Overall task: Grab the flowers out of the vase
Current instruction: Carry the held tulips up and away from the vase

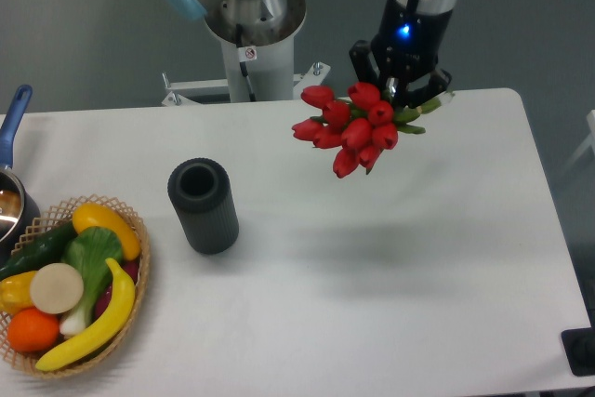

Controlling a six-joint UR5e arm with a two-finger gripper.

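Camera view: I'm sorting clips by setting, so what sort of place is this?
Probably a robotics lab: an arm on a pedestal holds flowers over a white table with a vase and produce basket.

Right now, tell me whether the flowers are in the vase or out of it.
Out. The flowers hang in the gripper above the table, well right of the vase, whose dark mouth shows nothing inside.
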